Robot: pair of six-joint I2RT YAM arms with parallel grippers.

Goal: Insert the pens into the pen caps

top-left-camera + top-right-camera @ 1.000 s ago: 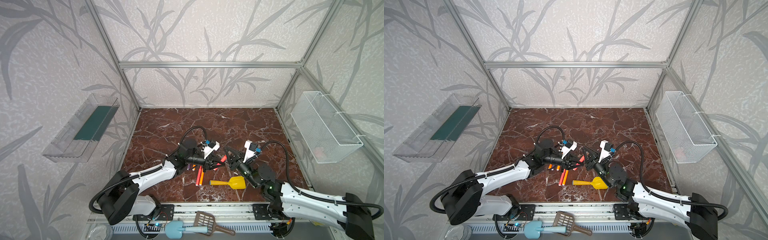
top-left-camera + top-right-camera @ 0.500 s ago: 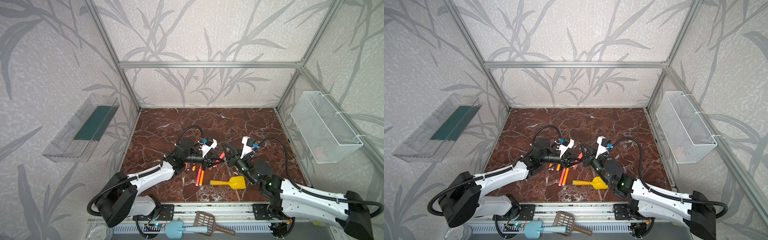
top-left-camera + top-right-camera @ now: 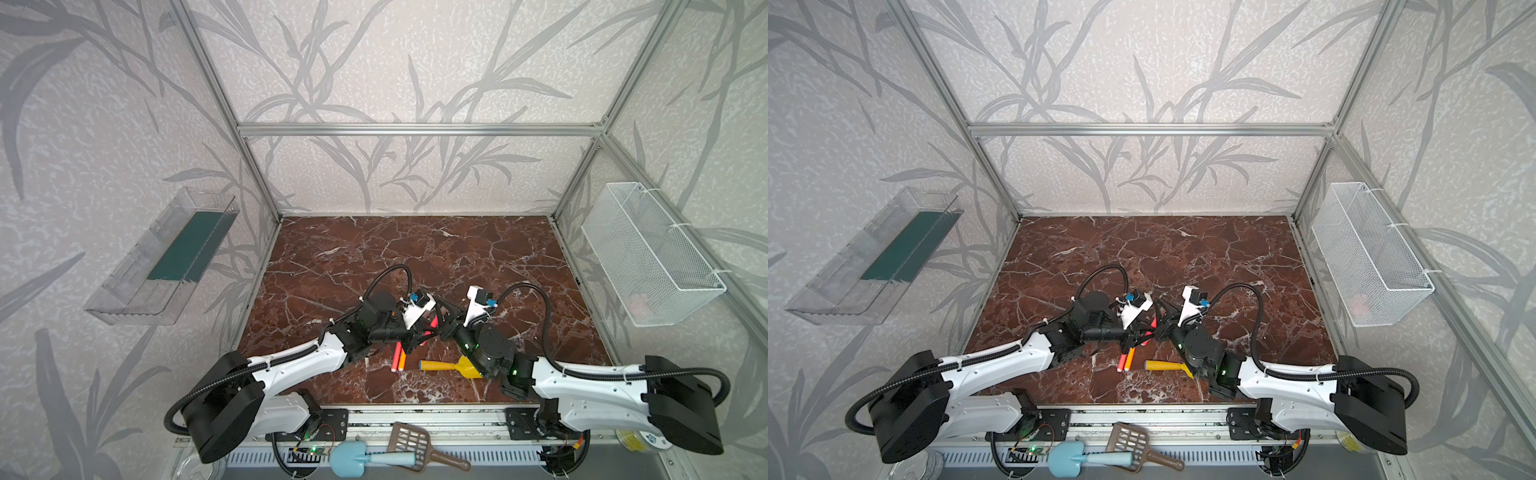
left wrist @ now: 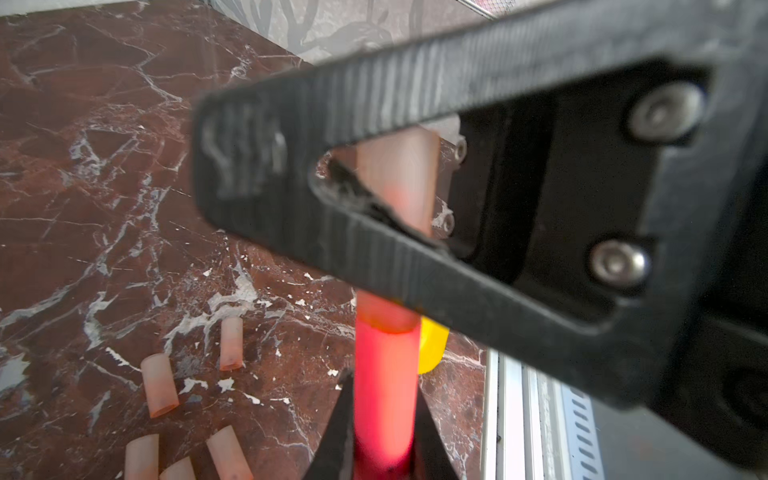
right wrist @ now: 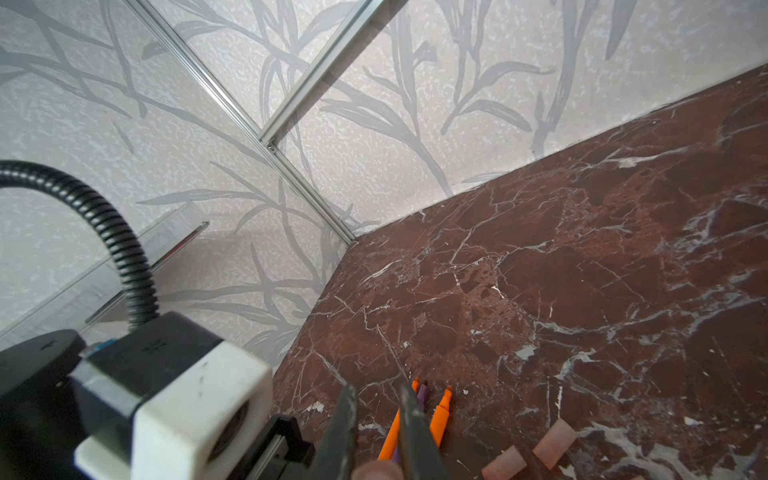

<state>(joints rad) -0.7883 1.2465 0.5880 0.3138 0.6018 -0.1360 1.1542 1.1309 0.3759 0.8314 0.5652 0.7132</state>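
Pens (image 3: pixel 397 356) w/o caps lie on the marble table (image 3: pixel 415 249), at 7 to 8 o'clock of the grippers. L arm (image 3: pixel 299 365) comes in low from 8 o'clock, R arm (image 3: pixel 590 374) from 4. L gripper (image 4: pixel 384 399) clamps a red-pink pen (image 4: pixel 385 365). R gripper (image 5: pixel 376 386) pinches a cap (image 4: pixel 397 174). In both top views the pen axis runs approx 7→1 o'clock, w/ the cap at the 1 end. I judge its mouth is already over the tip.
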